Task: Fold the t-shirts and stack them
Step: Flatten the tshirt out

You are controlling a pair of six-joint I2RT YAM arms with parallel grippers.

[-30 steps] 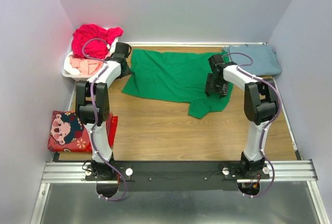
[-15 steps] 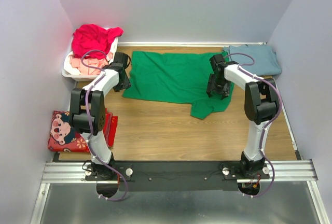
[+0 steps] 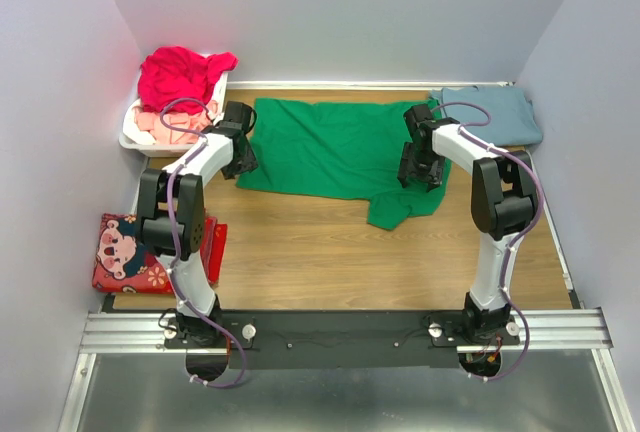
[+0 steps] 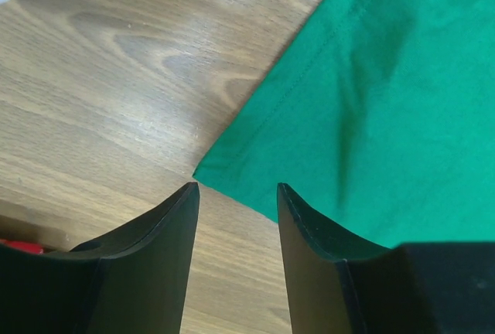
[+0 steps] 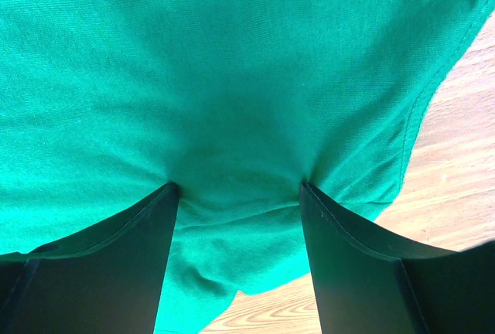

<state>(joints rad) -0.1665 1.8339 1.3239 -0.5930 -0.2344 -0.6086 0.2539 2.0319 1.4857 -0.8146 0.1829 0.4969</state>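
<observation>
The bright green t-shirt (image 3: 330, 147) lies spread on the wooden table, with one sleeve bunched at its near right (image 3: 395, 207). My left gripper (image 3: 243, 159) is open and low over the shirt's near left corner. In the left wrist view that corner (image 4: 232, 160) lies just ahead of the gripper (image 4: 236, 189). My right gripper (image 3: 420, 167) is open, and its fingertips press into the green cloth (image 5: 232, 79) by the right sleeve (image 5: 238, 187). The blue-grey t-shirt (image 3: 490, 112) lies folded at the back right. The magenta-red (image 3: 180, 72) and pale pink (image 3: 160, 124) t-shirts are in the basket.
The white plastic basket (image 3: 133, 139) stands at the back left, close to my left arm. A red patterned cushion (image 3: 130, 252) lies at the left front. Walls close in the table on three sides. A metal rail (image 3: 340, 327) runs along the near edge.
My left gripper has moved from beside the basket towards me, down to the green shirt's near left corner. My right gripper has barely shifted on the cloth.
</observation>
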